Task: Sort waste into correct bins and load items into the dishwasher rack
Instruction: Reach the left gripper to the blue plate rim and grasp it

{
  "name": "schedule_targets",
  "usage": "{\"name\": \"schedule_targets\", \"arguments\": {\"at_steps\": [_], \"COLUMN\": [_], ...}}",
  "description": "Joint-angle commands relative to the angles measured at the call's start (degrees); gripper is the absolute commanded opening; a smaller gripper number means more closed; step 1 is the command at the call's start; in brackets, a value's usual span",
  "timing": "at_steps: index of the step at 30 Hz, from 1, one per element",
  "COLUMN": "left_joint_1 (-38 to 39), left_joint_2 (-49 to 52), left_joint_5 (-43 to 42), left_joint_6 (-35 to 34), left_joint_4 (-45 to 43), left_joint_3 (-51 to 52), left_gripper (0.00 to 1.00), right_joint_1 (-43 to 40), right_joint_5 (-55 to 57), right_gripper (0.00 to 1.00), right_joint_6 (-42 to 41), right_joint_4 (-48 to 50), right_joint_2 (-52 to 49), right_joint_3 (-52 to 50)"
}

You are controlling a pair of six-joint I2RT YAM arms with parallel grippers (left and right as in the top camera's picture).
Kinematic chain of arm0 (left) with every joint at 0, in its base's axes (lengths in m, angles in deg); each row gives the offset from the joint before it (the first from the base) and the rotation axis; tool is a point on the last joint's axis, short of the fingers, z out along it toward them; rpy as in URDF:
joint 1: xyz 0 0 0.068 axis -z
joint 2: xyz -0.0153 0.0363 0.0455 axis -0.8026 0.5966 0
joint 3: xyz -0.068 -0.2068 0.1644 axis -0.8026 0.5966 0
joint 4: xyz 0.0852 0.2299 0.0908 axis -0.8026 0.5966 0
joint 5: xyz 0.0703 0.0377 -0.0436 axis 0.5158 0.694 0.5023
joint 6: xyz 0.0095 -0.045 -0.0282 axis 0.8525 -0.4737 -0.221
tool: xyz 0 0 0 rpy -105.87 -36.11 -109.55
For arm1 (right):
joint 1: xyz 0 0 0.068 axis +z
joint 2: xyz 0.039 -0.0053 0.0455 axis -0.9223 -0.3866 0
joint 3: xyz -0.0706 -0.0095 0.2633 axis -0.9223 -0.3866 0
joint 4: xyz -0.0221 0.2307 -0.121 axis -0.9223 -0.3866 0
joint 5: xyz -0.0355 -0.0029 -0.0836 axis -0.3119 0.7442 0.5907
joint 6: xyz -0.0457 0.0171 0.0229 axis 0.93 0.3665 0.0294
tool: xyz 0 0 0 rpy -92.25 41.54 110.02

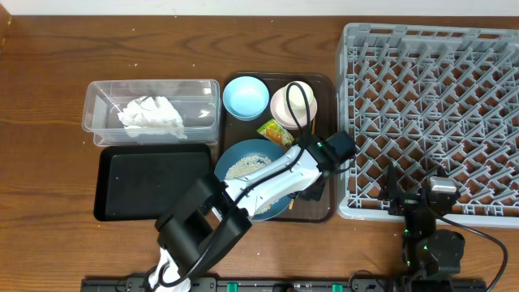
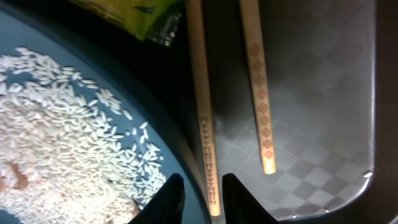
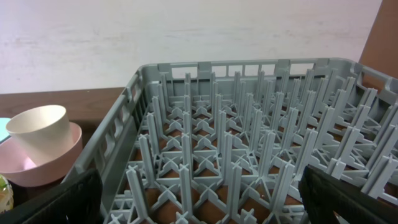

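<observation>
The pale wooden chopsticks [image 2: 202, 118] are showing small brown diamond and chevron stamps against a dark tray [image 2: 323, 93] that is wearing a faint checker texture. White rice [image 2: 56, 143] is speckling the dark blue plate [image 2: 81, 43]. The rack [image 1: 430, 97] is showing grey lattice.

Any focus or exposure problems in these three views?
Overhead: sharp, evenly lit. Left wrist: rice and chopsticks crisp; snack wrapper at the top and left gripper at the bottom blurred; pale sheen on the brown tray. Right wrist: rack in focus, right gripper dark and soft in the bottom corners, wall behind bright, nearly washed out.
</observation>
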Motion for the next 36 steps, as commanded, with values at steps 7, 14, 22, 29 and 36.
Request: {"name": "schedule_targets", "arguments": {"at_steps": [7,14,22,29,36], "left_joint_1": [0.0,0.1,0.1,0.4,2.3], "left_joint_2": [0.2,0.2,-2.8,-9.7,-15.5], "left_joint_5": [2.6,2.6,2.6,3.2,4.6], "left_joint_6": [-0.9,-1.0,-0.9,-1.8,-2.7], "left_joint_4": [0.2,0.5,1.9,3.7,5.3], "left_joint_3": [0.2,0.2,0.0,-0.1,-0.1], "left_gripper": [0.11,0.06,0.06,0.06,0.06], "right_joint_1": [-0.6,-0.6,-0.6,-0.6,-0.6], "right_joint_5": [0.1,0.1,0.1,0.1,0.1], "right_gripper": [0.99,0.99,0.99,0.99,0.99], "right_joint_6": [-0.1,-0.1,-0.1,-0.1,-0.1], "right_joint_4": [-0.2,-0.2,-0.2,-0.2,-0.2], "right_joint_2": [0.2,0.2,0.2,0.2,0.2], "right_joint_3": [0.0,0.0,0.0,0.0,0.0]}}
